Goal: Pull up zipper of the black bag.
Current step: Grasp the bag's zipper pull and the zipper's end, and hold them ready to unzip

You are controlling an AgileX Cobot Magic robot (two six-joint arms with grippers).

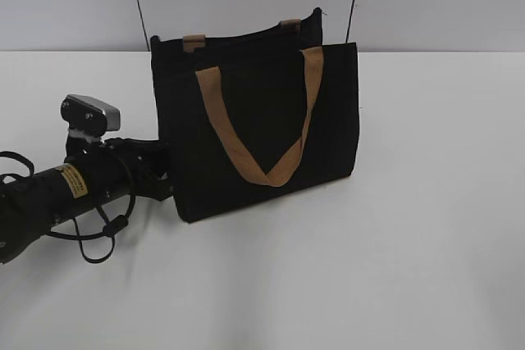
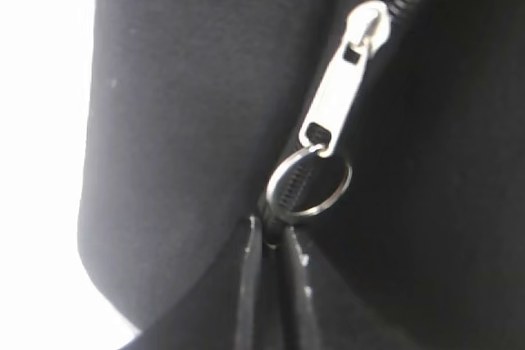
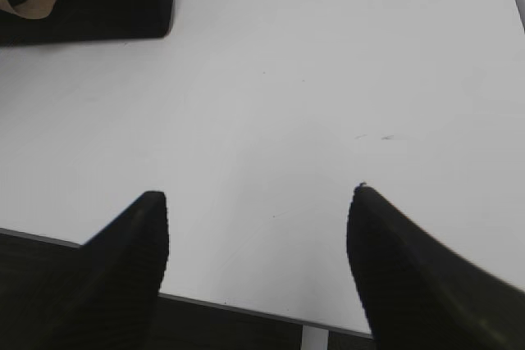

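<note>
left arm: enters from the lower left of the exterior view and ends at the left side wall of the black bag (image 1: 262, 129), low down.
left gripper (image 2: 269, 239): its 2 fingertips are pressed together at the bottom centre of the left wrist view, clenched on the lower edge of the silver ring (image 2: 309, 188), or on the fabric just under it; which of the 2 cannot be told.
zipper (image 2: 349, 79): its silver pull tab hangs directly above the left gripper, long axis slanting from lower left to upper right of the frame, along the black teeth.
black bag: stands upright on the white counter (image 1: 426, 268), centre of the exterior view.
right gripper (image 3: 258, 272): fingers spread wide and released, holding nothing, over bare counter; the bag lies far off in the upper left corner of its view.
nearer arm: the left, by a wide margin.
</note>
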